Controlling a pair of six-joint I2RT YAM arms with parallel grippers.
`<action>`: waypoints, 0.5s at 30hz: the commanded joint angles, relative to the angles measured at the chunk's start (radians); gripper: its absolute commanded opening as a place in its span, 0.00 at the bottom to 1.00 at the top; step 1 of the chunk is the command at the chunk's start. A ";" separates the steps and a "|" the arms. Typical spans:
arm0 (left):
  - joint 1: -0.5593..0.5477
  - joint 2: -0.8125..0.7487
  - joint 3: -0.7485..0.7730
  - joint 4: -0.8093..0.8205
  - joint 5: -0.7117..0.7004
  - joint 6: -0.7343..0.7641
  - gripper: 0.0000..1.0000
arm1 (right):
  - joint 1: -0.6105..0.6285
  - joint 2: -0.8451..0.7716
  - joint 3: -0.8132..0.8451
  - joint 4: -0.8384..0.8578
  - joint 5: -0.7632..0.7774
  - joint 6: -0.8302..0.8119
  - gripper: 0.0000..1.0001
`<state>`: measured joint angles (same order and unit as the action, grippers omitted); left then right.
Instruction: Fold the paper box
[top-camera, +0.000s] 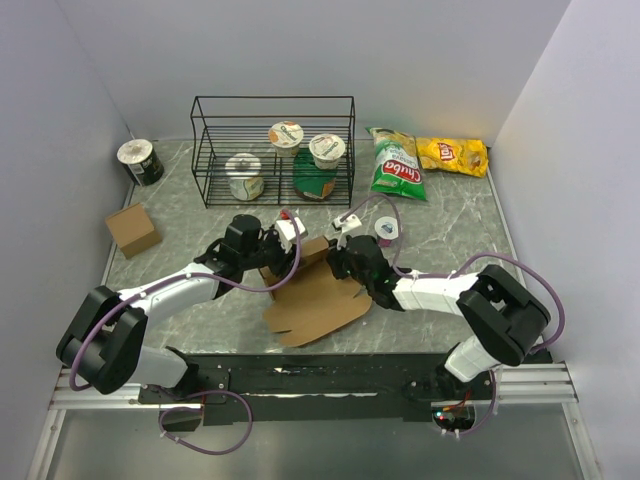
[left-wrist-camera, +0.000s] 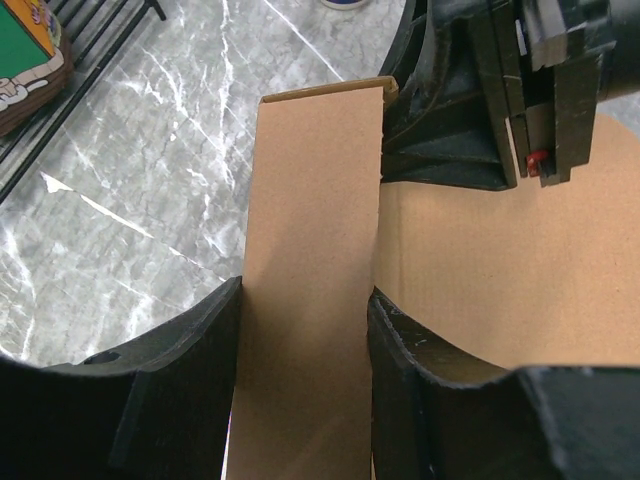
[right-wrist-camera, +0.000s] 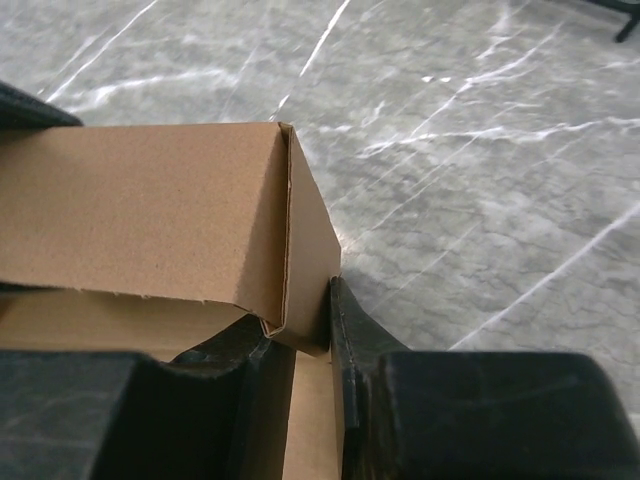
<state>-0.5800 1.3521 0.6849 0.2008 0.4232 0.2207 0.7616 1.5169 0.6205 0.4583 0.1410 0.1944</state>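
The paper box is a brown cardboard sheet lying mid-table, with its far part folded up between the two arms. My left gripper is shut on an upright panel of the paper box; both black fingers press against the panel's sides. My right gripper comes from the right and is shut on a folded corner flap of the paper box, which sits pinched between its fingers. In the left wrist view the right gripper shows just beyond the panel's top.
A black wire rack with several cups stands at the back. Two snack bags lie at the back right. A small cube-like cardboard box and a dark can sit at the left. A small white container is behind the right gripper.
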 joint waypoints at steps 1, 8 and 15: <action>-0.011 -0.028 0.021 -0.015 0.080 -0.014 0.41 | -0.002 0.014 0.059 -0.036 0.229 0.056 0.10; -0.011 -0.021 0.024 -0.018 0.066 -0.014 0.41 | 0.013 0.020 0.073 -0.093 0.376 0.106 0.07; -0.011 -0.028 0.022 -0.018 0.057 -0.015 0.41 | 0.021 0.043 0.096 -0.156 0.485 0.134 0.04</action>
<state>-0.5816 1.3521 0.6868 0.2249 0.4156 0.2188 0.8207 1.5326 0.6781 0.3706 0.3634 0.2790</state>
